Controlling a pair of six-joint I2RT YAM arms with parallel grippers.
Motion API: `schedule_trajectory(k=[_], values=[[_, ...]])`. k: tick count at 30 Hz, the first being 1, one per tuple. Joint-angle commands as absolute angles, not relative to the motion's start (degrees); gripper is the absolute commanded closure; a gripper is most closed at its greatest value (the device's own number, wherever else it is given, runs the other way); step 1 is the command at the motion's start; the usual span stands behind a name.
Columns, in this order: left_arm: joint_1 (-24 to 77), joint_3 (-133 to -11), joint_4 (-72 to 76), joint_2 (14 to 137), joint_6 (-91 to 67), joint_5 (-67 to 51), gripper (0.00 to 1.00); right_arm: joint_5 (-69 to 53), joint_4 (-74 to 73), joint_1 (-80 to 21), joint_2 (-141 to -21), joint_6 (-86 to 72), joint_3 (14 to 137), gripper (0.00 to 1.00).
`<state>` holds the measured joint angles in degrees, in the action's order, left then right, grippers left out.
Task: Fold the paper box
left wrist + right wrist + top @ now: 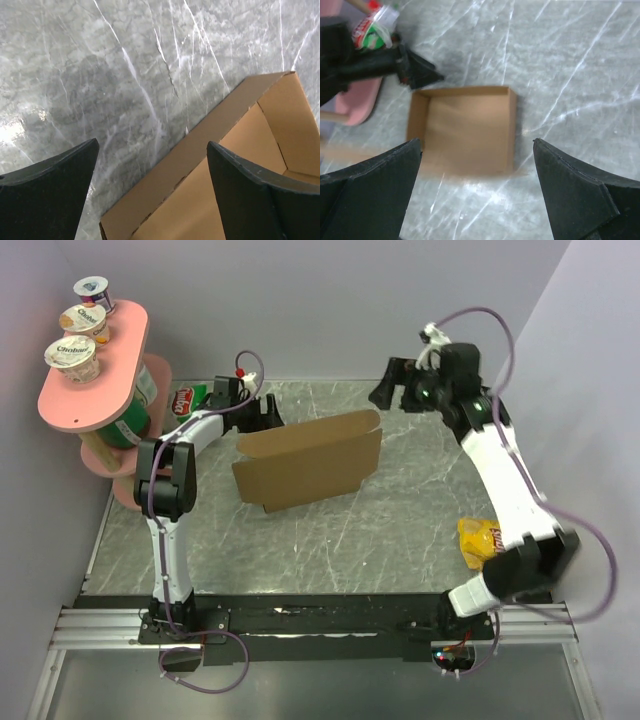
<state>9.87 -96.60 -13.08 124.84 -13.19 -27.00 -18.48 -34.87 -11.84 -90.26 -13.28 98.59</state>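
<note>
The paper box is brown cardboard lying mid-table, with its left, far and right walls raised like a shallow tray. My left gripper hovers at the box's far-left corner, open and holding nothing. In the left wrist view that gripper spans a raised wall of the box. My right gripper hangs high beyond the box's far-right corner, open and empty. The right wrist view shows this gripper looking down on the box from well above it.
A pink tiered stand with three yogurt cups fills the far left. A red-green packet lies by the left gripper. A yellow bag sits near the right arm's base. Walls close in on the left, back and right.
</note>
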Motion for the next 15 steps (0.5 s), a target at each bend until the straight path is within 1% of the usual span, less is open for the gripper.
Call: schedule_trajectory(k=[1, 2, 5, 7, 8, 9, 11, 15], values=[[9.8, -93.6, -10.7, 123.6, -16.0, -26.8, 0.06, -14.8, -26.8, -12.1, -74.1, -17.0, 87.2, 0.0], [9.8, -92.4, -10.8, 122.8, -18.2, -26.4, 0.07, -14.4, -26.1, -12.3, -71.5, -17.6, 81.7, 0.0], [9.8, -85.6, -8.6, 118.1, -23.8, -23.9, 0.06, -13.8, -25.4, -12.9, -63.5, -19.4, 71.9, 0.0], [9.8, -78.2, -6.1, 113.4, -27.5, -23.6, 0.06, -12.9, -25.1, -14.2, -58.8, -21.6, 66.9, 0.01], [9.8, -75.7, -4.3, 111.9, -30.9, -23.9, 0.06, -13.1, -24.1, -15.7, -57.3, -22.6, 61.6, 0.01], [9.9, -70.3, -0.9, 108.7, -32.7, -24.3, 0.06, -13.1, -22.2, -16.8, -56.1, -24.3, 59.0, 0.01], [11.2, -64.9, 3.7, 105.4, -37.1, -26.2, 0.07, -13.4, -19.6, -19.2, -53.4, -25.8, 52.7, 0.01], [15.1, -51.8, 8.8, 94.8, -40.8, -22.8, 0.06, -13.6, -16.6, -22.7, -52.1, -27.1, 48.2, 0.01]])
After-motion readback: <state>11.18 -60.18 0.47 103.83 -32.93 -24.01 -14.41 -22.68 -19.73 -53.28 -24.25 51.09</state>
